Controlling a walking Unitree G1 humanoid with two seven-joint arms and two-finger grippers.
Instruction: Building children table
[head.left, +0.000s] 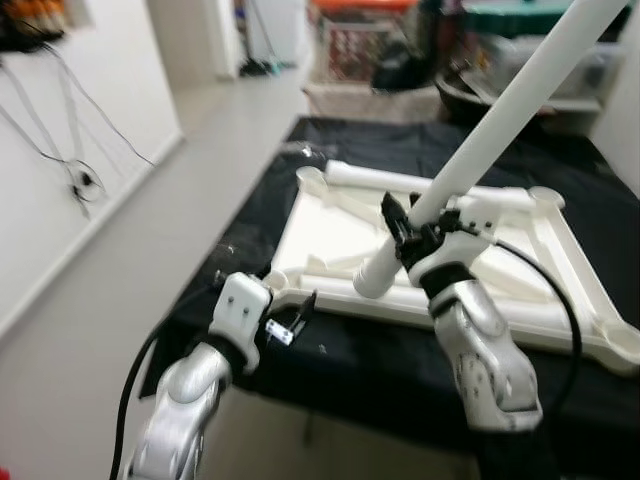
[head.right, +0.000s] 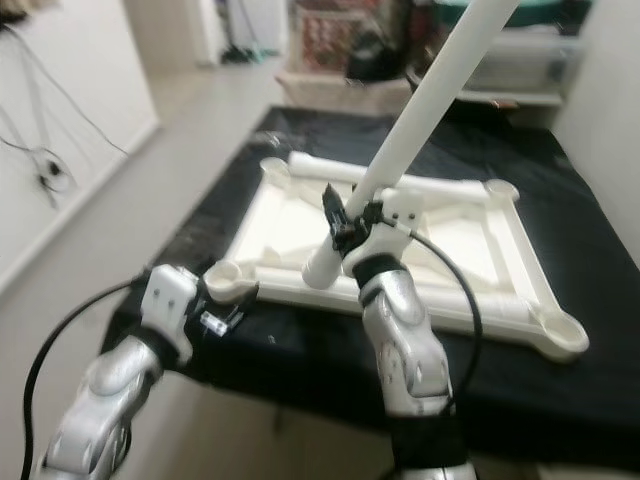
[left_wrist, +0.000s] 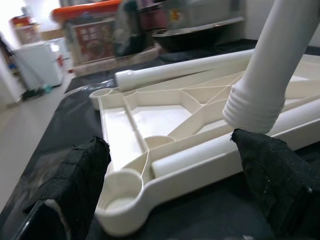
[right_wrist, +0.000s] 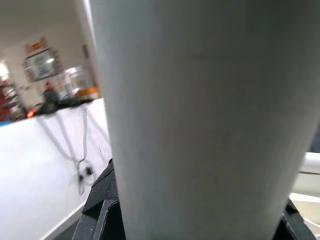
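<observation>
One white table leg (head.left: 520, 105) is pinched tight in the right gripper (head.left: 415, 228), tilted above the upside-down white tabletop (head.right: 300, 225), while the left gripper (head.left: 290, 322) waits wide open and empty by the near corner socket (left_wrist: 120, 196). I think the leg's ridged end should be stood straight over that socket, then turned in. Everything rests on a black cloth (head.left: 400, 365), beside a pale floor (head.left: 120, 260) and white wall (head.left: 60, 150)

Right gripper (head.left: 408, 232) clamping white table leg (head.left: 500, 125), tilted above upturned tabletop (head.left: 330, 235)
</observation>
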